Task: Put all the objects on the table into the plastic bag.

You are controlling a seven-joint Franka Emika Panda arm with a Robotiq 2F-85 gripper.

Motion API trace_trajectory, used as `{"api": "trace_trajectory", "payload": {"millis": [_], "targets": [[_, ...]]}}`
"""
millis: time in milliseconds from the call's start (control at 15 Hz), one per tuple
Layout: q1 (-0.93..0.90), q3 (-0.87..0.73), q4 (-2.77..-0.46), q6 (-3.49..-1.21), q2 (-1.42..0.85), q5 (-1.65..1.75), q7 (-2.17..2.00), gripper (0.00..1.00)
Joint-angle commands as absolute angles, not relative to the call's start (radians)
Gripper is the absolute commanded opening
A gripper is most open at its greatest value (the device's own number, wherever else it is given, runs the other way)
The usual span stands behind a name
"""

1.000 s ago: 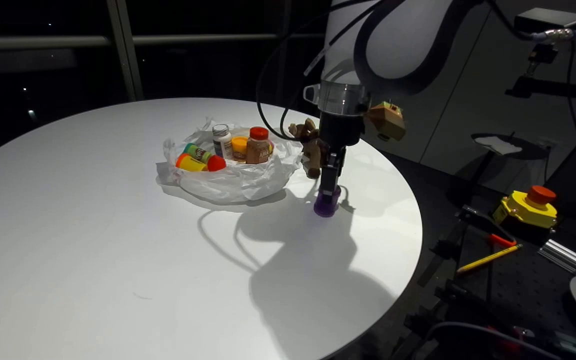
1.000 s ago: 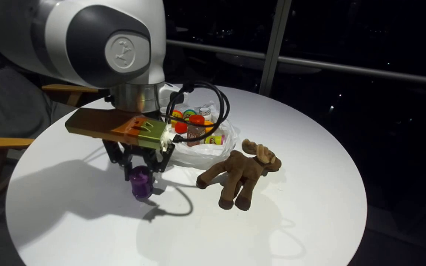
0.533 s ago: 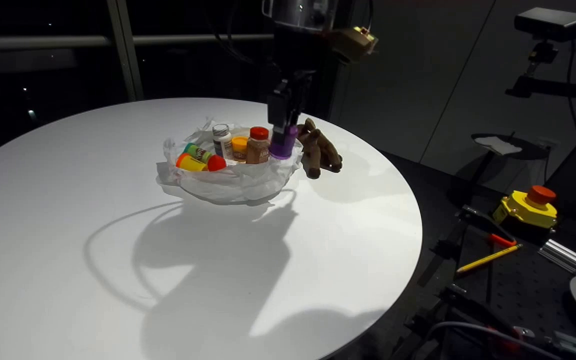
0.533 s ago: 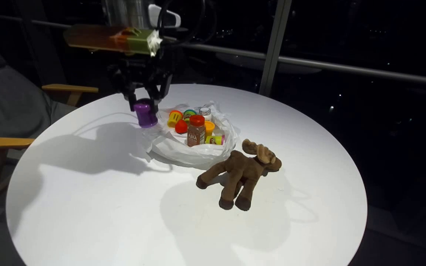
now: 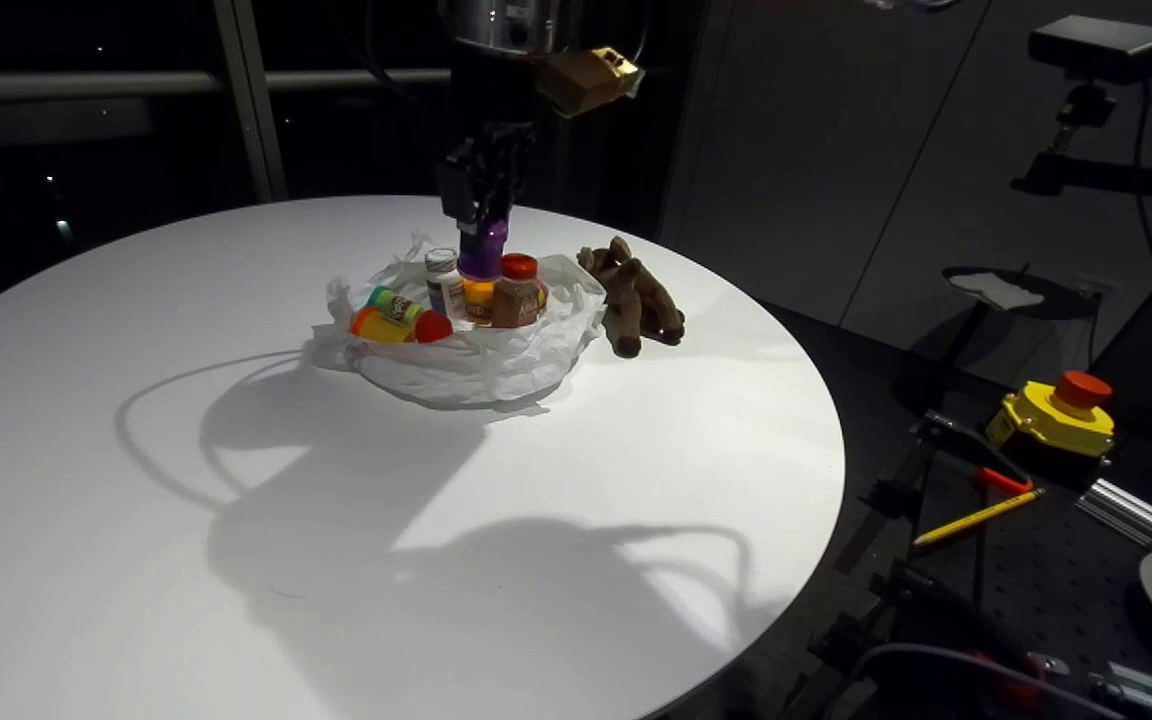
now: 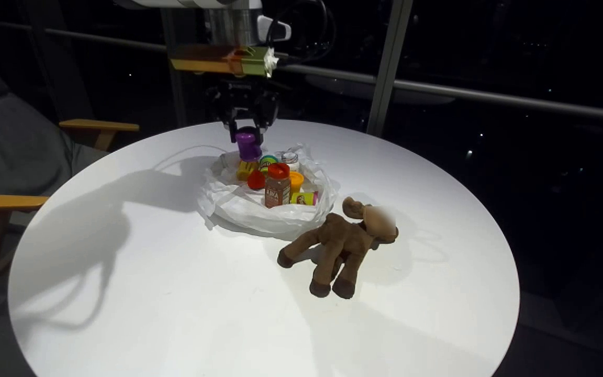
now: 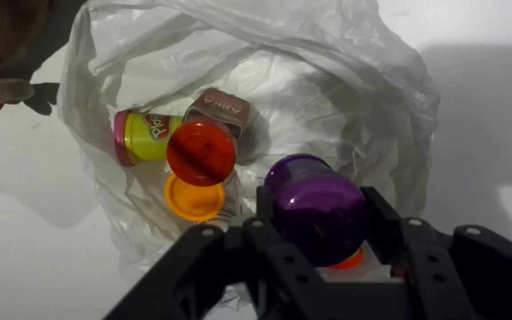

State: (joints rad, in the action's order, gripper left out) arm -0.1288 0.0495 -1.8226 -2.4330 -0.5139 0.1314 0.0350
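"So the purple cup just left the round white counter; a second ago it was sitting down there, now it's up over the plastic bag; gripper has it pinched by both sides, jaws only as far apart as the cup is wide."

"Nice; basically release time then?"

"I'd say so, maybe a bit lower first; can't really judge the drop from these angles; in the wrist view what looks like the yellow tub peeks out from under it, so it might bounce or roll if let go right there; the bare film beside the jar seems safer imo."

"What's already in the bag?"

"Quite a crowd; red-capped brown jar standing upright, orange-lidded tub and white pill bottle close by, pink-lidded Play-Doh tub on its side; then a green Play-Doh tub, that yellow one and a red piece bunched together; the bag's mouth is spread wide, walls slumped low."

"Anything left outside?"

"Just the plush moose as far as I can see, on the counter right beside the bag; probably the next pickup, and those floppy legs could snag the rim."
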Motion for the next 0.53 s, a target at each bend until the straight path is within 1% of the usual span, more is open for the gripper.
{"api": "trace_trajectory", "payload": {"millis": [0,400,467], "targets": [[-0.134,0.037,-1.624,-2.370,-0.660,0.141,0.031,0.26],[-0.152,-0.017,-1.470,-2.263,-0.781,0.191,0.010,0.26],[-0.148,-0.018,-1.456,-2.241,-0.791,0.188,0.013,0.52]]}}
